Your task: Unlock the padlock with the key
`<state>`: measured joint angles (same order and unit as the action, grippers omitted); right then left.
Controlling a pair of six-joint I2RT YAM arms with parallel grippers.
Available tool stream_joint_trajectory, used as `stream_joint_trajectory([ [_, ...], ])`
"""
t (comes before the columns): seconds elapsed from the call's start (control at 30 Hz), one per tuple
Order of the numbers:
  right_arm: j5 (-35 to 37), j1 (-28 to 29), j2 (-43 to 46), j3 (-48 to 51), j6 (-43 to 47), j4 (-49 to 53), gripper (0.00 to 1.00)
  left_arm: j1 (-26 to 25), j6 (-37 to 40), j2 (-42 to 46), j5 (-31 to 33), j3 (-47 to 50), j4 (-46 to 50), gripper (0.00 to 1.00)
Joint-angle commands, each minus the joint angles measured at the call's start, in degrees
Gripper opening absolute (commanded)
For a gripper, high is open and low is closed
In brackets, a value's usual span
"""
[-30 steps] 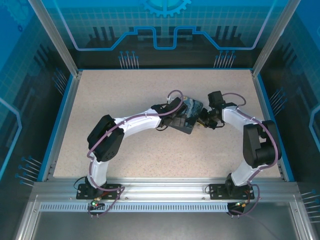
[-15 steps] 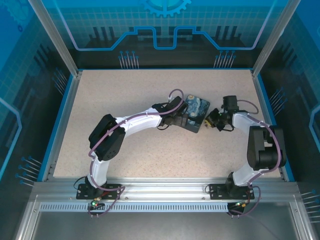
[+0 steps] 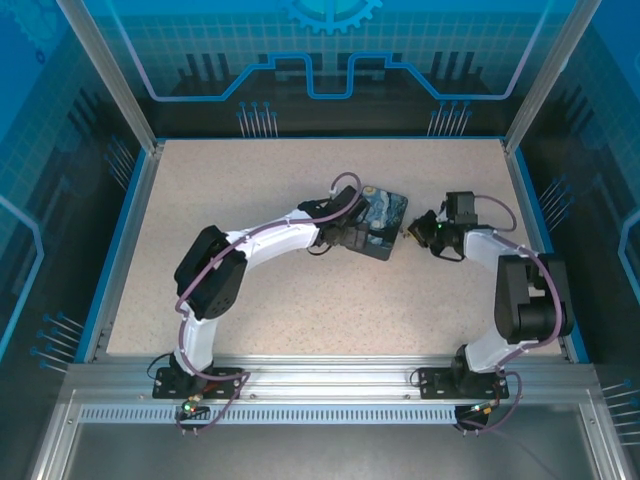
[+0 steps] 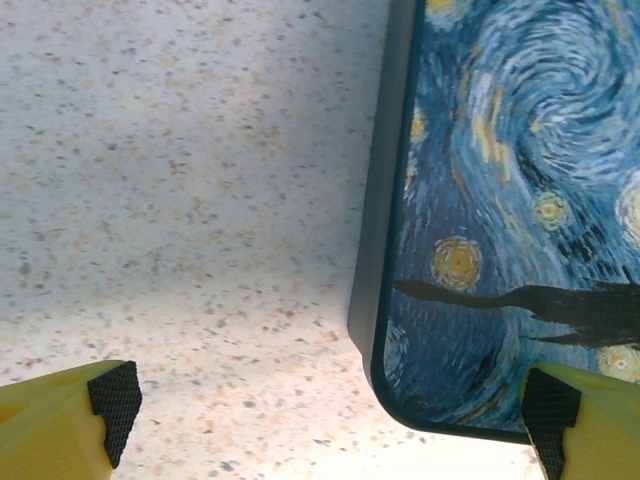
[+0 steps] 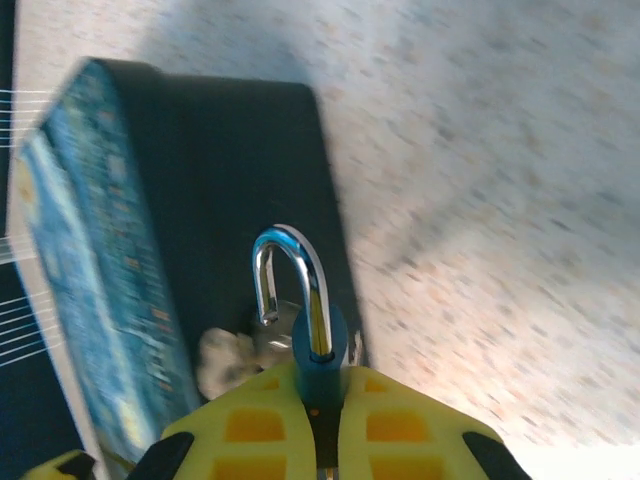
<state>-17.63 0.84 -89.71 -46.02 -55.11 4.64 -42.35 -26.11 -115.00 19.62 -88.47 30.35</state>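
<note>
The right gripper [image 5: 322,398] has pulled away to the right of the box [image 3: 382,218] and now stands apart from it. It is clenched on the padlock [image 5: 318,345], whose shackle looks free at one leg. The box has come down flat. The left gripper [image 4: 330,400] is spread wide and released, with one corner of the box between its fingers. I judge the lock is open and off. The key I cannot make out.

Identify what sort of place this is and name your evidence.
Probably an enclosed robot test cell: a speckled tabletop framed by aluminium rails, blue circuit-patterned panels around it.
</note>
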Motion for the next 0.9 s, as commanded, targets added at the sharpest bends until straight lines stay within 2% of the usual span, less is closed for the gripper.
stream_joint_trajectory([
  [0.0,5.06,0.31,5.74,2.0,0.63,2.95,0.0,3.8,3.99,-1.62,1.76,2.17,12.63,0.99],
  [0.17,8.71,0.1,9.72,3.82,2.49,8.8,0.0,6.17,5.08,0.01,1.57,1.29,12.81,0.99],
  [0.53,12.96,0.01,8.26,5.03,2.06,17.31,0.0,8.63,4.59,8.15,-2.45,1.04,12.83,0.99],
  [0.57,12.92,0.02,8.21,5.27,2.03,17.47,0.04,8.93,4.32,9.36,-2.89,1.47,12.85,0.99],
  [0.6,12.82,0.03,8.22,5.48,2.07,17.51,0.12,9.2,4.03,10.48,-3.21,1.82,12.73,0.99],
  [0.67,12.57,-0.11,8.77,6.04,2.01,17.48,0.35,9.97,3.46,12.88,-4.61,2.86,12.54,0.99],
  [0.73,12.36,-0.21,10.53,6.55,1.85,17.42,0.5,10.81,2.66,15.51,-5.84,4.13,12.2,0.99],
  [0.87,12.92,-0.34,16.83,6.11,1.64,19.48,0.74,12.49,1.52,21.43,-6.01,7.03,11.17,0.99],
])
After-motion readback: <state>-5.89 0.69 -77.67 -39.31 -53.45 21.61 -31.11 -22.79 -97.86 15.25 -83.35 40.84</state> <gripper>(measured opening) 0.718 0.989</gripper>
